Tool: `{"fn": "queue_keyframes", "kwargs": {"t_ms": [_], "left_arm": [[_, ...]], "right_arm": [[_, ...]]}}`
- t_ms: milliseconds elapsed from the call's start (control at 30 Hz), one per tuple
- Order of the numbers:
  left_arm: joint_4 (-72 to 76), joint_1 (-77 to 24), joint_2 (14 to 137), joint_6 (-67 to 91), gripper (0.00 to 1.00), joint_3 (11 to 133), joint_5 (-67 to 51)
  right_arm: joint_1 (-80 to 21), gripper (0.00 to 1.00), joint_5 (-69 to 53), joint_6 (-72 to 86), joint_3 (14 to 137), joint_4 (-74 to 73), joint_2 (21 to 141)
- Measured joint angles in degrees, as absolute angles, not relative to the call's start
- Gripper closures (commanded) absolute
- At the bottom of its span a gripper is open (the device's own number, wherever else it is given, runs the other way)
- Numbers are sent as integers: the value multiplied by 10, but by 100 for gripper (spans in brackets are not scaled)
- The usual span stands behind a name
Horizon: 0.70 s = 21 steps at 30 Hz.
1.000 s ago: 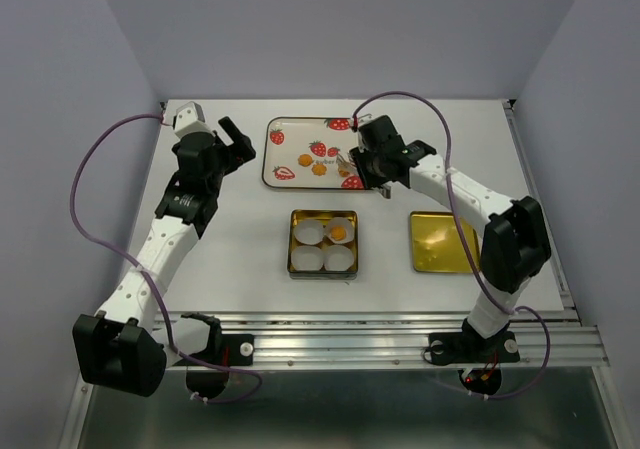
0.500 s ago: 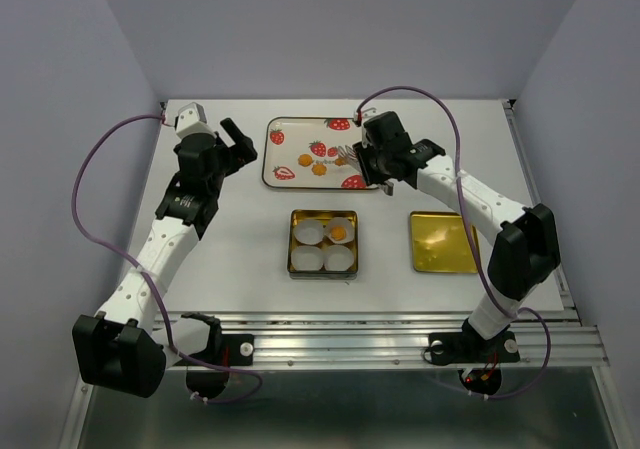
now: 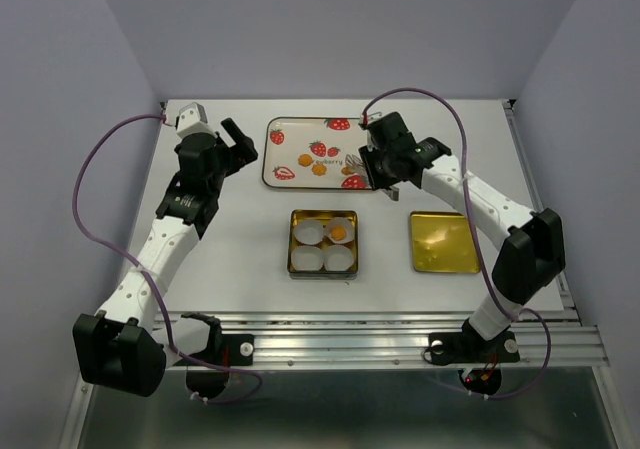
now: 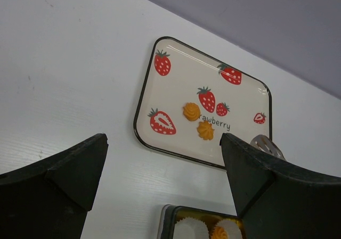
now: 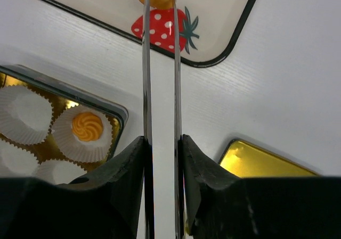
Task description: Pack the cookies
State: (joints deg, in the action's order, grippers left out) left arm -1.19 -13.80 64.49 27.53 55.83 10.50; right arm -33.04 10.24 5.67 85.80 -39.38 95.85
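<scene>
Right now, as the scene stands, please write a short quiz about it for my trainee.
1. True or false: the left hand is open and empty.
2. How many paper cups in the tin hold a cookie?
3. The right hand grips: A) tongs; B) the gold lid; C) a paper cup.
Key: 1 true; 2 one; 3 A.

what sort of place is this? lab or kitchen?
Most likely a lab robot cell, not a kitchen: plain walls box in a white table, the left arm and right arm are mounted on an aluminium rail, and the strawberry tray and gold tin look like staged props.
</scene>
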Motion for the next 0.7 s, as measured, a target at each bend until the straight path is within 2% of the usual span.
{"fn": "queue_keyframes", "kwargs": {"t_ms": [333,700], "left_arm": [[-12,-138,654,275,1,558,105],[-12,-138,656,275,1,558,93]], "right_arm": [[-330,71,78,71,884,-466,955],[-331,71,-68,71,903,-506,887]]}}
